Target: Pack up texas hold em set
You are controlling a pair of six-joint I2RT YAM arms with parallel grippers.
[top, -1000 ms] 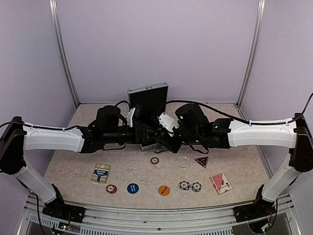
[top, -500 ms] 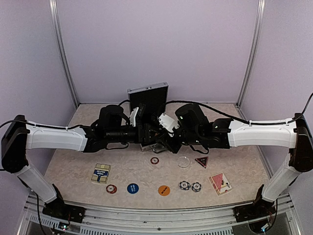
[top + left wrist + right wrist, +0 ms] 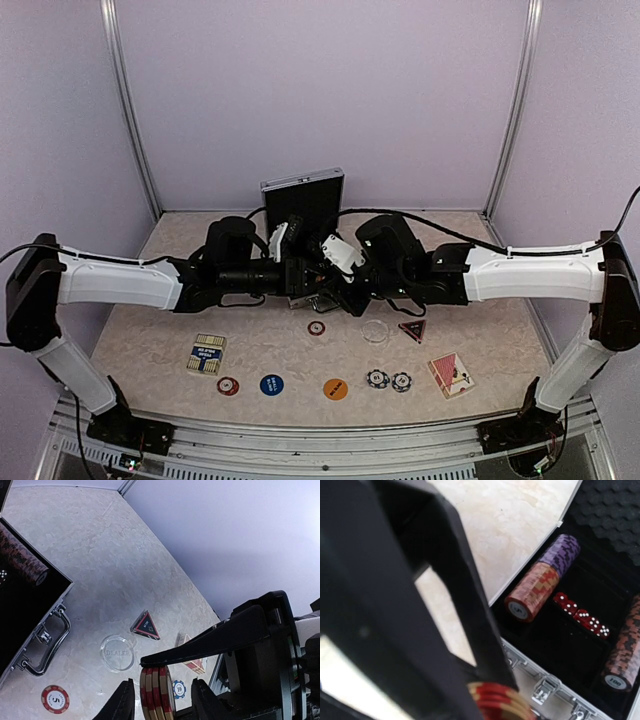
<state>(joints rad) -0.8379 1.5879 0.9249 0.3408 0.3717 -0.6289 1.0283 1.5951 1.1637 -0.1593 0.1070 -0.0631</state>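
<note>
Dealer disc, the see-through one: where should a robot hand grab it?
Probably its rim, coming from straight above. The dealer disc lies flat on the table, thin and round, so fingers can only pinch two opposite edges. The triangle sits close on one side, so the edges away from it look safest.

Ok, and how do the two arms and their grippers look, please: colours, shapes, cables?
Both the left arm and the right arm have long white shells between black joints, with bulky black housings toward the wrists. A thin black cable runs along the right arm. The left gripper and right gripper have plain black, tapering fingers. I can read no markings.
</note>
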